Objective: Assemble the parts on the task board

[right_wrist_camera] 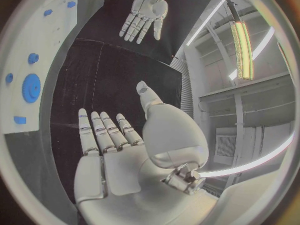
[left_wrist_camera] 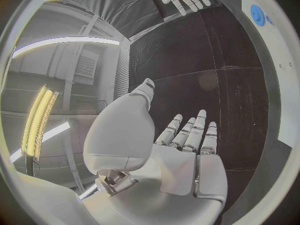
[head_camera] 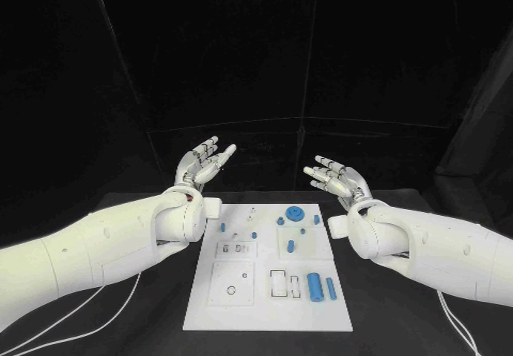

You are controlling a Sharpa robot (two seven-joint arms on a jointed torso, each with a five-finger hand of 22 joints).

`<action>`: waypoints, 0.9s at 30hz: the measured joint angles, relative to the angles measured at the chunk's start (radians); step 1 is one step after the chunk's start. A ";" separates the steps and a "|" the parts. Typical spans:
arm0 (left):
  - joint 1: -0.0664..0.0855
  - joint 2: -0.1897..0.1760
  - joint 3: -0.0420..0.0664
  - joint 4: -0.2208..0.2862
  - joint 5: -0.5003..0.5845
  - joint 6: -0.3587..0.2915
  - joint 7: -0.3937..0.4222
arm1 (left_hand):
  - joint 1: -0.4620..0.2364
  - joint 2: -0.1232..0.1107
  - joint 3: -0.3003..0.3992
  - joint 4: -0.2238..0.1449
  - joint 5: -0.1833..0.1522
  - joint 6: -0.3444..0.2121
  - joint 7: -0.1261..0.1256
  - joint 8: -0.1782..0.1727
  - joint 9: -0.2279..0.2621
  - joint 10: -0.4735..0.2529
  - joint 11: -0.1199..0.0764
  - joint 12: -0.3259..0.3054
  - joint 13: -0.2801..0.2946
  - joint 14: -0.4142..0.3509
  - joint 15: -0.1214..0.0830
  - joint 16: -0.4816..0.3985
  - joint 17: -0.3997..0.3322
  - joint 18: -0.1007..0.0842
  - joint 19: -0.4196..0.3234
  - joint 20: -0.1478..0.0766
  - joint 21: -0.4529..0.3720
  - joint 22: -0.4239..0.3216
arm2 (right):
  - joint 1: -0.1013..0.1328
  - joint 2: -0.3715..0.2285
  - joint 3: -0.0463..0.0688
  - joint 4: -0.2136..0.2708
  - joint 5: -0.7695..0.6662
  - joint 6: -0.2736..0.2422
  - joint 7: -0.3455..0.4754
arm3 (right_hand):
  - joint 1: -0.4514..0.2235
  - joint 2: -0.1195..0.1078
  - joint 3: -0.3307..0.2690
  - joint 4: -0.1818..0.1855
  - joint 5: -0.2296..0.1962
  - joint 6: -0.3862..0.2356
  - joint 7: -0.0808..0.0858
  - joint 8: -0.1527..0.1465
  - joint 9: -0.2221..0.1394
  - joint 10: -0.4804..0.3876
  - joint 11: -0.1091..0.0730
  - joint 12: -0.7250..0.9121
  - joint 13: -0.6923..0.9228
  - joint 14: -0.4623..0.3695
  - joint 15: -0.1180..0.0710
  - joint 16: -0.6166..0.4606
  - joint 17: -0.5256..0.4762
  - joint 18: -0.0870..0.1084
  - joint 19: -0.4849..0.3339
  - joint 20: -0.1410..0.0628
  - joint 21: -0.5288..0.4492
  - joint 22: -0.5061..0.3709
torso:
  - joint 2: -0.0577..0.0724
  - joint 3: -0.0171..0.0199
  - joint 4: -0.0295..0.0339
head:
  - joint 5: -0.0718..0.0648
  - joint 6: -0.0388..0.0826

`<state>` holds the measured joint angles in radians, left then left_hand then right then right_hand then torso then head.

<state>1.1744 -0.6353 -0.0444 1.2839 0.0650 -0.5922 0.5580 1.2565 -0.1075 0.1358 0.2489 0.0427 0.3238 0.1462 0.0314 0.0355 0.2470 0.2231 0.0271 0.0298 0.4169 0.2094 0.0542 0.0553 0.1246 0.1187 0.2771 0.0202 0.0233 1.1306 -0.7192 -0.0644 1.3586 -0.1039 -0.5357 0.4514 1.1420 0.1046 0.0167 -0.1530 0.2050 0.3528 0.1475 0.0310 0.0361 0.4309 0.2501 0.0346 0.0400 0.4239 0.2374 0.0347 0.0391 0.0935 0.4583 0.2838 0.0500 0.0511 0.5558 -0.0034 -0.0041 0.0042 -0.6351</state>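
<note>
Black table, task board centre, blue parts mostly loose on it; your left hand and right hand fingers wide, holding nothing, assembly looks barely begun

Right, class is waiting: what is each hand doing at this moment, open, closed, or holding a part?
Left hand: open, fingers spread, holding nothing.
Right hand: open, fingers spread, holding nothing.
</note>
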 measured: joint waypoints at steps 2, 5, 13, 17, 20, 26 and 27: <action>0.007 0.008 -0.002 -0.016 0.008 0.027 0.012 | 0.034 -0.002 0.002 0.009 0.004 0.012 0.000 0.000 0.002 0.008 0.008 0.000 0.001 0.017 0.007 0.007 0.002 0.000 0.002 0.008 0.000 0.001 | 0.011 0.007 -0.007 -0.026 -0.025 0.050 -0.011 | 0.021 0.000 0.000 -0.012 0.000 0.008 0.003 0.000 0.000 0.012 0.003 0.001 0.001 0.014 0.002 0.005 0.001 0.000 0.017 0.000 0.003 0.002 | 0.000 -0.0001 -0.0001 | 0.000 0.000; 0.009 0.010 -0.002 -0.023 0.015 0.051 0.023 | 0.044 -0.003 0.003 0.013 0.004 0.016 0.002 0.004 0.002 0.015 0.015 0.000 0.002 0.033 0.013 0.010 0.005 0.000 0.006 0.012 0.003 0.002 | 0.019 0.014 -0.012 -0.048 -0.054 0.105 -0.024 | 0.055 0.000 0.004 -0.032 0.000 0.038 0.003 0.007 0.004 0.052 0.004 0.007 0.004 0.084 0.000 0.018 0.007 0.016 0.086 0.003 0.024 0.012 | 0.000 -0.0002 -0.0001 | 0.000 0.000; 0.009 -0.026 -0.003 -0.007 0.027 0.095 0.038 | 0.061 0.014 0.002 0.019 0.004 0.099 0.006 0.018 0.011 0.134 0.042 0.021 0.013 0.178 0.037 0.066 0.026 0.000 0.082 0.017 0.035 0.020 | 0.042 0.014 -0.018 -0.108 -0.228 0.174 -0.062 | 0.139 0.004 0.025 -0.094 -0.005 0.299 0.027 0.059 0.026 0.326 -0.026 0.070 0.021 0.391 -0.048 0.090 0.025 0.055 0.300 -0.009 0.109 0.044 | 0.009 0.0009 -0.0002 | 0.000 0.004; 0.009 -0.067 -0.003 0.032 0.032 0.114 0.040 | 0.073 0.035 -0.004 0.002 0.004 0.250 0.016 0.051 0.026 0.352 0.036 0.066 0.033 0.309 0.025 0.119 0.043 0.000 0.230 0.016 0.091 0.049 | 0.059 0.006 -0.016 -0.117 -0.387 0.174 -0.088 | 0.152 0.005 0.041 -0.115 -0.004 0.420 0.047 0.079 0.030 0.441 -0.050 0.092 0.021 0.528 -0.082 0.119 0.028 0.071 0.399 -0.034 0.159 0.060 | 0.022 0.0018 -0.0004 | -0.003 0.011; 0.010 -0.090 -0.003 0.074 0.033 0.129 0.041 | 0.078 0.048 -0.010 -0.028 0.004 0.416 0.039 0.087 0.041 0.535 0.015 0.117 0.046 0.409 -0.004 0.159 0.055 0.023 0.415 0.014 0.162 0.084 | 0.074 0.007 -0.017 -0.117 -0.500 0.174 -0.108 | 0.161 0.004 0.054 -0.128 0.002 0.495 0.063 0.085 0.030 0.521 -0.070 0.099 0.021 0.625 -0.110 0.134 0.032 0.070 0.466 -0.058 0.198 0.074 | 0.034 0.0018 0.0016 | -0.006 0.017; 0.010 -0.140 -0.004 0.133 0.021 0.153 0.042 | 0.092 0.062 -0.028 -0.087 0.004 0.574 0.077 0.116 0.047 0.688 -0.028 0.167 0.048 0.559 -0.051 0.208 0.068 0.054 0.582 0.002 0.229 0.107 | 0.105 0.012 -0.017 -0.115 -0.711 0.174 -0.158 | 0.173 -0.008 0.085 -0.133 0.007 0.588 0.063 0.090 0.030 0.635 -0.104 0.099 0.022 0.775 -0.156 0.164 0.046 0.070 0.567 -0.103 0.278 0.108 | 0.057 -0.0016 0.0090 | -0.012 0.026; 0.011 -0.147 -0.004 0.142 0.016 0.156 0.042 | 0.092 0.062 -0.034 -0.092 0.004 0.589 0.081 0.116 0.046 0.708 -0.033 0.172 0.049 0.578 -0.056 0.213 0.071 0.054 0.599 -0.001 0.235 0.108 | 0.111 0.012 -0.017 -0.115 -0.743 0.174 -0.168 | 0.174 -0.010 0.088 -0.134 0.007 0.599 0.059 0.090 0.030 0.651 -0.110 0.099 0.022 0.799 -0.164 0.169 0.051 0.070 0.582 -0.110 0.293 0.116 | 0.060 -0.0024 0.0105 | -0.012 0.028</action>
<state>1.1851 -0.7819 -0.0481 1.4261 0.0813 -0.4360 0.5998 1.3487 -0.0459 0.1017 0.1565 0.0470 0.9124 0.2273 0.1475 0.0818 0.9549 0.1897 0.1989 0.0791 0.9949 0.1537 0.2672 0.1259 0.1790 0.7180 0.2758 0.2549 0.1318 1.2414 -0.7068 -0.0811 1.2439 -0.8472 -0.3617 0.2839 1.3164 0.0946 0.1046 -0.2871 0.2120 0.9522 0.2064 0.1212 0.0663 1.0816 0.1400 0.1341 0.0618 1.2232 0.0738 0.2038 0.0901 0.1637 1.0408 0.1733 0.3431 0.1669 0.6158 -0.0058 0.0063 -0.0082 -0.6070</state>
